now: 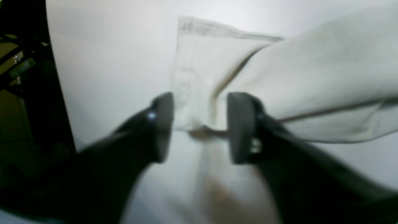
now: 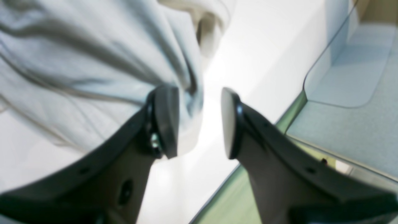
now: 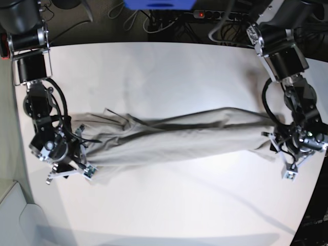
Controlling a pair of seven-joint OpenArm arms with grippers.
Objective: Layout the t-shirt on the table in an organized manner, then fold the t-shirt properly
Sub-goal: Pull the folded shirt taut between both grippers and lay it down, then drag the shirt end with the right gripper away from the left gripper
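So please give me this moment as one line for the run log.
stage: layout | t-shirt: stretched in a long band across table, bunched, not flat | left claw: open at shirt end | right claw: open at other end

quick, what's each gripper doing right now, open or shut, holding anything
Left gripper: jaws open, the t-shirt edge lies between them, not clamped.
Right gripper: jaws open, shirt cloth beside one jaw, nothing clamped.

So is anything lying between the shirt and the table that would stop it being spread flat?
Nothing visible. The t-shirt is stretched between the left gripper and right gripper, with only bare table around it.
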